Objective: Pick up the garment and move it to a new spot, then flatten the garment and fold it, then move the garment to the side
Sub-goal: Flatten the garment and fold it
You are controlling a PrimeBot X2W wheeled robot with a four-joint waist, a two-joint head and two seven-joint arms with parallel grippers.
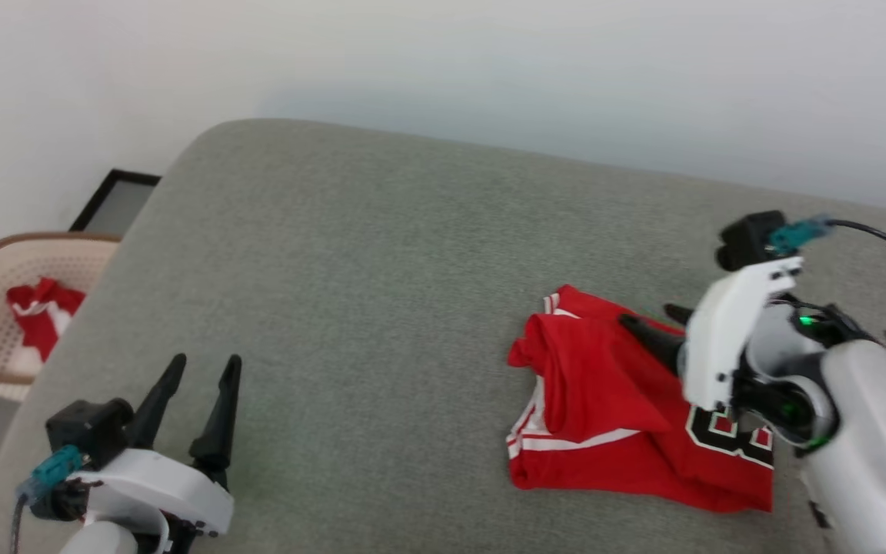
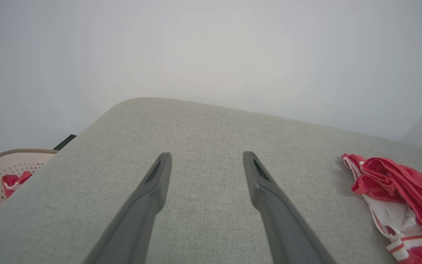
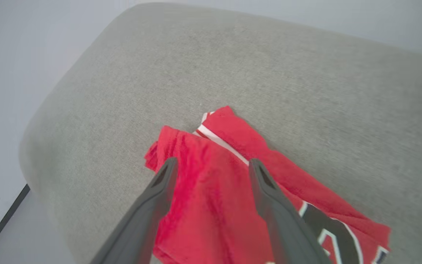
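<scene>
Garment [image 1: 597, 400]: lay crumpled on the grey cushion [image 1: 381, 254].
Right gripper [image 3: 211, 163]: jaws apart, empty, over the garment.
Left gripper [image 1: 206, 360]: jaws apart, empty, well left of the garment.

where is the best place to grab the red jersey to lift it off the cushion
Judging by its pose, pinch the bunched red fold at the left end of the garment, coming down from above: it stands up off the cushion while the rest lies flatter. The right gripper hangs open there.
</scene>
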